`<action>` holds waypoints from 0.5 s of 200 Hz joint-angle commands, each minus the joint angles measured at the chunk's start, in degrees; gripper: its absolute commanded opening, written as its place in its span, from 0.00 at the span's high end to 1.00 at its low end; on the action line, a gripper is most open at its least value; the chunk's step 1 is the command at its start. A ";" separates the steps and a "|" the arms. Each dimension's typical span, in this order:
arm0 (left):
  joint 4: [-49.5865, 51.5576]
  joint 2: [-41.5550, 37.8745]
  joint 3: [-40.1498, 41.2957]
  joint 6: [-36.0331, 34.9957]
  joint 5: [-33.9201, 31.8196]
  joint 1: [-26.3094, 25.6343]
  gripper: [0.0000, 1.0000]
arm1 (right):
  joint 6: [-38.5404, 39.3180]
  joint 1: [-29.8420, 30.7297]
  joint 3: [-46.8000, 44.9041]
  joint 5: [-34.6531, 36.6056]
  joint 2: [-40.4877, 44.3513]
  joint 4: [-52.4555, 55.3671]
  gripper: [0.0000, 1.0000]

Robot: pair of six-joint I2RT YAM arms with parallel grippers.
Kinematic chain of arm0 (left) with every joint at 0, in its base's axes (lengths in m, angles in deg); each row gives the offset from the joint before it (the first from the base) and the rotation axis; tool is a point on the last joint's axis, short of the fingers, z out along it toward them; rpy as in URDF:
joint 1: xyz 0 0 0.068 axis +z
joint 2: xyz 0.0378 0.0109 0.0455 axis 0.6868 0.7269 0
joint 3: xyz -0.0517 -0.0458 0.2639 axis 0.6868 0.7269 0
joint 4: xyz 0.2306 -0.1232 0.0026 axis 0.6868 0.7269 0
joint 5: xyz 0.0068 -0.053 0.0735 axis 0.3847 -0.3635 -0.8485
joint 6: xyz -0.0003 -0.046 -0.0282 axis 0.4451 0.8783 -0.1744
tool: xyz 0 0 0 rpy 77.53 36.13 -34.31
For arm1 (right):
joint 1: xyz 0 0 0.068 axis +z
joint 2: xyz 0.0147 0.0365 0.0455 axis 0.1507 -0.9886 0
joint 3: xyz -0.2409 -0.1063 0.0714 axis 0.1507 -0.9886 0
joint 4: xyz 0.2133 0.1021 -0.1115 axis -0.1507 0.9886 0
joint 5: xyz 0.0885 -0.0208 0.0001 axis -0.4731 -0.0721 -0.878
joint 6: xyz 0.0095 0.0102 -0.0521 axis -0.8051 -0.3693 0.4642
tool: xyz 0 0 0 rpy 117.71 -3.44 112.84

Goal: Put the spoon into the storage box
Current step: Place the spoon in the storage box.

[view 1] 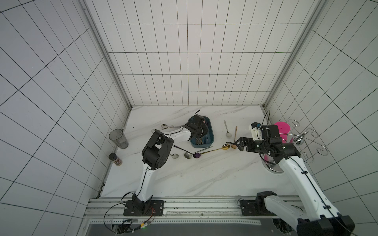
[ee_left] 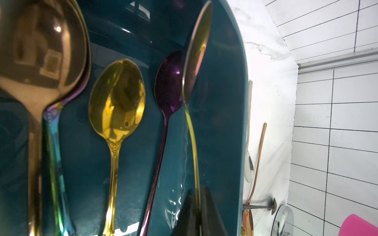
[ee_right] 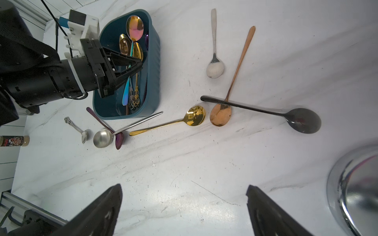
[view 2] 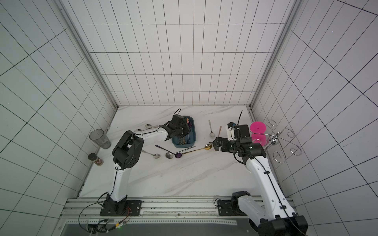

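Pinching spoon [ee_left: 196, 53] (edge-on) inside storage box [ee_right: 153, 77]: left hand [ee_right: 140, 64].

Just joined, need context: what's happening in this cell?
The left gripper holds a gold-tinted spoon by its handle, tilted over the teal storage box, which has several spoons in it. The right gripper hangs open and empty above the table, where more spoons lie loose.
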 commanded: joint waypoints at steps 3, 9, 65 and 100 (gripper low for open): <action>0.96 -0.19 -0.63 -1.42 -2.00 -0.19 0.77 | -2.56 -0.62 -2.73 -1.71 -2.01 -1.50 0.05; 1.23 -0.79 -0.43 -1.59 -2.09 -0.13 0.72 | -3.37 -0.62 -3.13 -2.33 -2.59 -2.09 0.06; 3.94 -6.97 -0.08 -2.66 -2.53 0.81 0.53 | -6.57 -0.62 -4.81 -6.08 -9.67 -7.62 0.18; 4.52 -12.06 1.41 -5.34 -2.54 2.12 0.49 | -7.15 -0.57 -4.59 -6.93 -13.51 -10.38 0.26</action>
